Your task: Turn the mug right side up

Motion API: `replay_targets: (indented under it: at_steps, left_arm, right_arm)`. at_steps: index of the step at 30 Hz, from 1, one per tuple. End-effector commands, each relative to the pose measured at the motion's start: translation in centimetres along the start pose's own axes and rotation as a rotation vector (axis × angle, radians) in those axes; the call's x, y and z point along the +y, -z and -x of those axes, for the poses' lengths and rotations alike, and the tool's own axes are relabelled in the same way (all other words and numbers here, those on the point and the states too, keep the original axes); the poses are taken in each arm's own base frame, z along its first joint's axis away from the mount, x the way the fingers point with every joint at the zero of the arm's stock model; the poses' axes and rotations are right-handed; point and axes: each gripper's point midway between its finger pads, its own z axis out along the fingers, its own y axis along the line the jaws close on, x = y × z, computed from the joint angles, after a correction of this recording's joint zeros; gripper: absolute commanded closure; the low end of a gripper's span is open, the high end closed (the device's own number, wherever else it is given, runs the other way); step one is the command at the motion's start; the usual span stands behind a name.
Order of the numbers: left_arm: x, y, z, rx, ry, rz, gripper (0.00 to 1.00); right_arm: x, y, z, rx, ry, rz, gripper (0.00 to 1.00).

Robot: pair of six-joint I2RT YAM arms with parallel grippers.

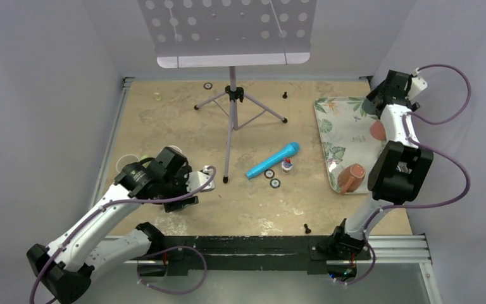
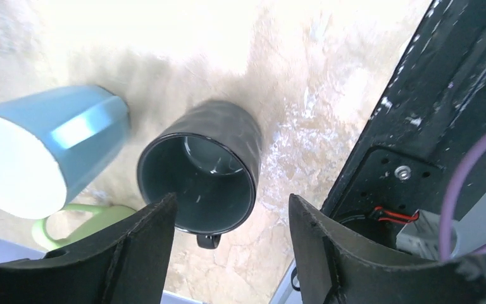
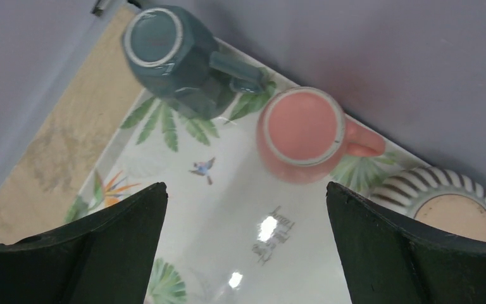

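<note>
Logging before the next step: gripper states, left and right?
Left gripper: open, nothing gripped; dark mug stands upright beside its fingers.
Right gripper: open, empty, above the tray.

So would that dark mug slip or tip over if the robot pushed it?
The dark mug looks glazed and shiny inside, so it is probably hard, a bit slippery, and chippable if dropped. It stands mouth up and looks squat, so a push would likely slide it rather than tip it. The blue mug sits close, so they might clink.
</note>
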Motion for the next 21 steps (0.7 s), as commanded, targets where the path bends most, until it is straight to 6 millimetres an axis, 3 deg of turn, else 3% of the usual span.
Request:
replay_targets:
  at_steps: [1, 7, 11, 14, 18, 21]
  left_arm:
    - [-1.1, 2.9, 1.7, -0.131, 0.003, -0.017, 0.30]
    - [-0.6, 2.9, 1.8, -0.125, 0.010, 0.000, 0.30]
    - [-0.5, 2.8, 2.1, -0.112, 0.033, -0.014, 0.30]
    - [-0.5, 3.0, 2.3, -0.125, 0.032, -0.011, 0.30]
    - [-0.4, 3.6, 2.5, -0.134, 0.035, -0.003, 0.30]
    - [0.0, 3.7, 2.6, -0.135, 0.033, 0.015, 0.30]
  right_arm:
    - [-3.5, -1.7, 1.2, -0.022, -0.006, -0.098, 0.02]
    - [-3.8, -3.8, 1.8, -0.062, 0.063, -0.111, 0.01]
    - [-4.3, -6.1, 0.8, -0.012, 0.125, -0.166, 0.01]
    - [-3.6, -7.2, 0.2, 0.008, 0.176, -0.122, 0.02]
    - [-3.2, -6.9, -0.9, 0.038, 0.170, -0.085, 0.05]
    - [-1.1, -5.4, -2.0, 0.067, 0.131, 0.022, 0.06]
